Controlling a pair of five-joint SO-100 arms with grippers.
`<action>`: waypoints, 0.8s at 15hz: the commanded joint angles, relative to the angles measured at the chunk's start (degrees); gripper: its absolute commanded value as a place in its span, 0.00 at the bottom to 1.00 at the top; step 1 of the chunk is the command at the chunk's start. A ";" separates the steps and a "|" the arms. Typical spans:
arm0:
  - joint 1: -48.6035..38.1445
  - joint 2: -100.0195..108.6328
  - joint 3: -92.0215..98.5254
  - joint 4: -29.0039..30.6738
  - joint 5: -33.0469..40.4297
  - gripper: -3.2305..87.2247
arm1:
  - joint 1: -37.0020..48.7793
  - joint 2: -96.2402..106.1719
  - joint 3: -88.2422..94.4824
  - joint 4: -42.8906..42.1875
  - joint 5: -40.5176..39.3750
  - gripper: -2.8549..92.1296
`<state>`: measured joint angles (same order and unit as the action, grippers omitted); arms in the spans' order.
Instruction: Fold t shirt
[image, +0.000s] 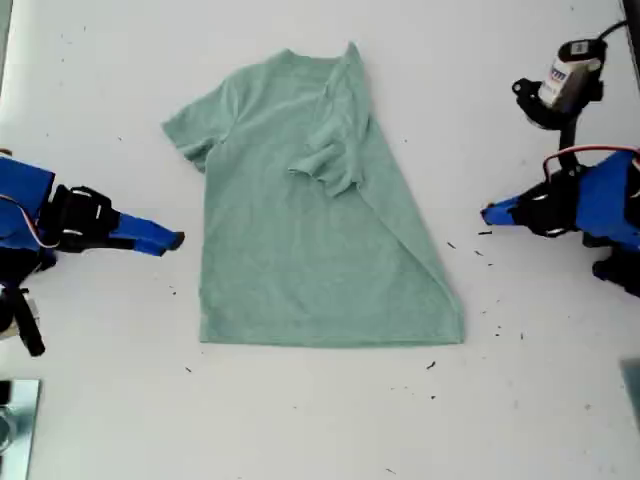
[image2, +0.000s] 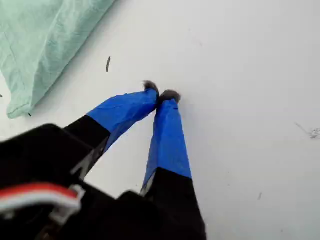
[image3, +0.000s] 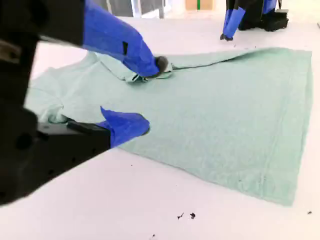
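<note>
Shirt position: t shirt (image: 300, 240) is lying flat in the middle of the white table (image: 100, 420), between the two arms.
Long axis: it is running far to near, round neck pointing to the far side, straight hem lying nearest.
Fold: the side on the exterior view's right is lying turned in along a slanting edge, its sleeve (image: 335, 165) resting crumpled on the chest.
Cloth: pale sage green, heathered, soft, plain.
My second gripper (image3: 152, 95): it is hovering at the exterior view's left, just beside the shirt, jaws parted, gripping nothing.
My first gripper (image2: 161, 94): it is sitting at the exterior view's right, clear of the cloth, blue-taped tips pressed together, empty.
Around: dark specks (image: 431, 366) are dotting the table near the hem.
</note>
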<state>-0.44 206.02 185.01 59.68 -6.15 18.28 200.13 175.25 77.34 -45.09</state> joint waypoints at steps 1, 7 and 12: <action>2.90 0.53 -0.70 1.23 1.05 0.03 | -4.48 0.79 2.46 0.00 30.94 0.06; 2.20 0.53 -2.02 0.97 -0.09 0.03 | -4.22 0.79 2.46 -0.09 32.87 0.05; -0.97 -34.63 -37.53 7.12 0.62 0.03 | -3.25 0.79 2.90 -0.97 33.13 0.05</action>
<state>0.88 186.50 162.42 64.16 -6.42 14.50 200.21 175.34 77.34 -12.57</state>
